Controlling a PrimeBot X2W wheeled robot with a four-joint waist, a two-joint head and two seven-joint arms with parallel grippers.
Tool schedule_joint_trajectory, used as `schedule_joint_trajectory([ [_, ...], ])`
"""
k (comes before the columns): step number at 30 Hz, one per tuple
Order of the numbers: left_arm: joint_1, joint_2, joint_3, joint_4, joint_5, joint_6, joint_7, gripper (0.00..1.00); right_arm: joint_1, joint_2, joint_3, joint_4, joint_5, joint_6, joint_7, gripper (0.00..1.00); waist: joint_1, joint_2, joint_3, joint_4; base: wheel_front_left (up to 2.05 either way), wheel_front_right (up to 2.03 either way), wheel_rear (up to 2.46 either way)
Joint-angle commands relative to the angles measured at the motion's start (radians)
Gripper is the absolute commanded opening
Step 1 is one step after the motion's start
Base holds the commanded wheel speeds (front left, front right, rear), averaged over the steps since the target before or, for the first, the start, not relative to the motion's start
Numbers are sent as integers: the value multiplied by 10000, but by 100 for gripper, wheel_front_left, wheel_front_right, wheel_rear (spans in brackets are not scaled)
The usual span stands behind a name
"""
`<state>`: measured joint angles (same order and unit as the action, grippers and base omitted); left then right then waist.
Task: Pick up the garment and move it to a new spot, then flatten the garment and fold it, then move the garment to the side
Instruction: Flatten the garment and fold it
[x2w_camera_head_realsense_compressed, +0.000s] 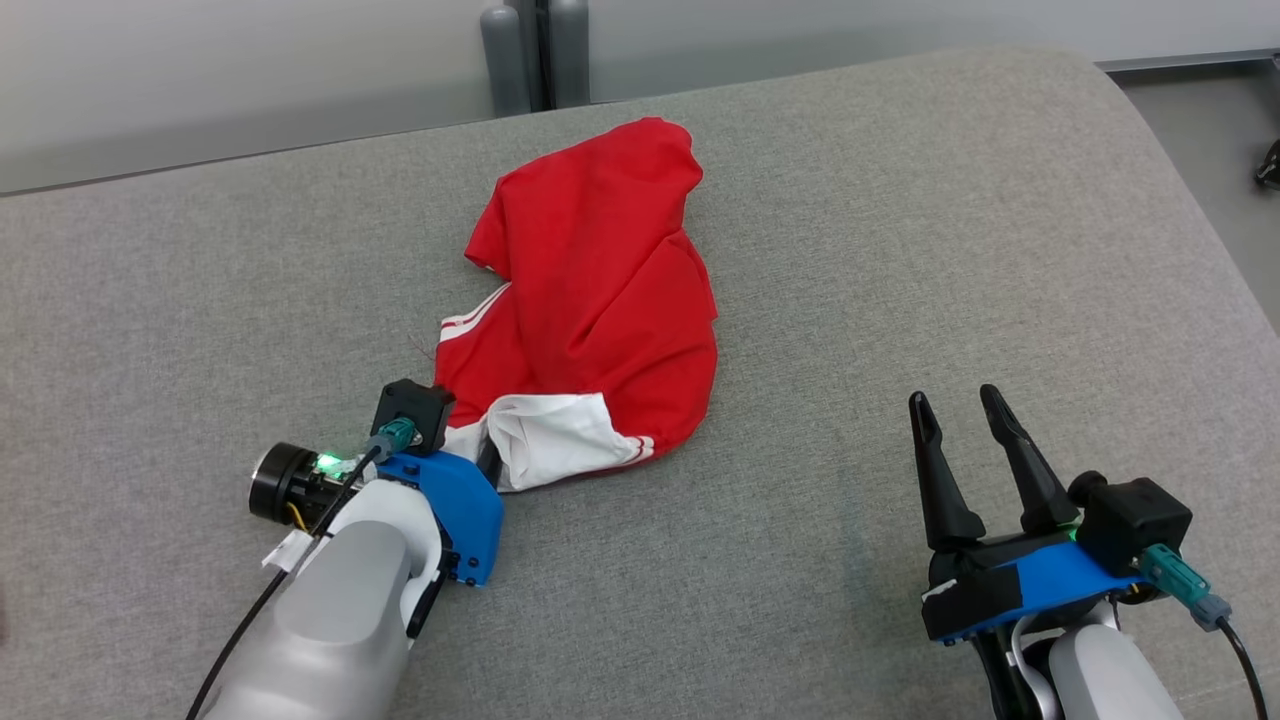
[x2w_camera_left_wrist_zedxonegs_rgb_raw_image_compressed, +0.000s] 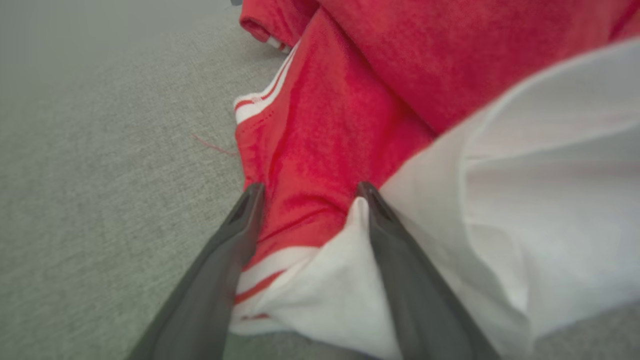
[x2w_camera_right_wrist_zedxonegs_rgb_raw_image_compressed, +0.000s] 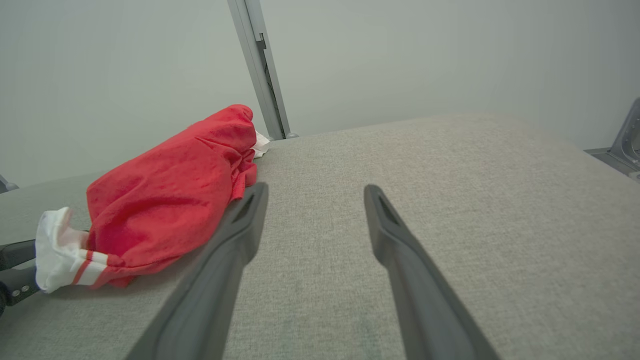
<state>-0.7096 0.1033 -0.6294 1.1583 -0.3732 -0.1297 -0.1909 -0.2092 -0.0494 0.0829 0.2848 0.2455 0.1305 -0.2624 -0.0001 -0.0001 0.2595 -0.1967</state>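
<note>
Left wrist view: L hand (x2w_camera_left_wrist_zedxonegs_rgb_raw_image_compressed: 310, 189) is lying low over the tabletop (x2w_camera_left_wrist_zedxonegs_rgb_raw_image_compressed: 100, 175), with its two dark fingers (x2w_camera_left_wrist_zedxonegs_rgb_raw_image_compressed: 235, 240) spreading wide and just starting to close on the garment. Cloth of the garment (x2w_camera_left_wrist_zedxonegs_rgb_raw_image_compressed: 360, 90) is sitting between them: a red fold w/ a white striped hem against the left finger, and white fabric bunching against and over the right finger.

In the head view the L forearm is reaching in from the near-left edge, wrist angling toward the centre, fingertips hiding under the garment's (x2w_camera_head_realsense_compressed: 600, 280) near white end. The garment is lying crumpled, red w/ white stripes, from about mid-tabletop toward the far edge, slightly left of centre.

R hand (x2w_camera_head_realsense_compressed: 955, 398) is hovering near the near-right edge of the tabletop (x2w_camera_head_realsense_compressed: 900, 250), fingers pointing toward the far edge, standing apart and holding nothing. It is sitting well apart from the garment, w/ bare grey fabric between them.

In the right wrist view the R hand (x2w_camera_right_wrist_zedxonegs_rgb_raw_image_compressed: 315, 189) is showing bare tabletop (x2w_camera_right_wrist_zedxonegs_rgb_raw_image_compressed: 450, 200) between its fingers, and the garment (x2w_camera_right_wrist_zedxonegs_rgb_raw_image_compressed: 170, 200) is lying off to the left.
</note>
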Motion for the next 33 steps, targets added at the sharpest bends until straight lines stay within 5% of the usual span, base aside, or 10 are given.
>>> schedule_joint_trajectory([
  [1,292,-31,-213,252,-133,-8,246,89,23,-19,-1,22,-31,5,-38,100,1,1,-47,-12,0,0,0],
  [2,365,-50,-326,345,-221,-8,375,45,47,-19,2,22,-36,5,-38,100,1,1,-69,-11,0,0,0],
  [4,473,-59,-589,405,-360,-10,434,0,91,-19,-12,27,-38,5,-38,100,1,1,-130,19,0,0,0],
  [14,718,183,-389,-225,-1065,10,-715,0,485,-20,-150,123,-104,5,-38,100,1,1,-857,583,0,0,0],
  [33,5348,1494,3174,-6402,-427,1703,-755,0,1112,-20,-441,97,-196,5,-38,100,1,1,-1551,1930,0,0,0],
])
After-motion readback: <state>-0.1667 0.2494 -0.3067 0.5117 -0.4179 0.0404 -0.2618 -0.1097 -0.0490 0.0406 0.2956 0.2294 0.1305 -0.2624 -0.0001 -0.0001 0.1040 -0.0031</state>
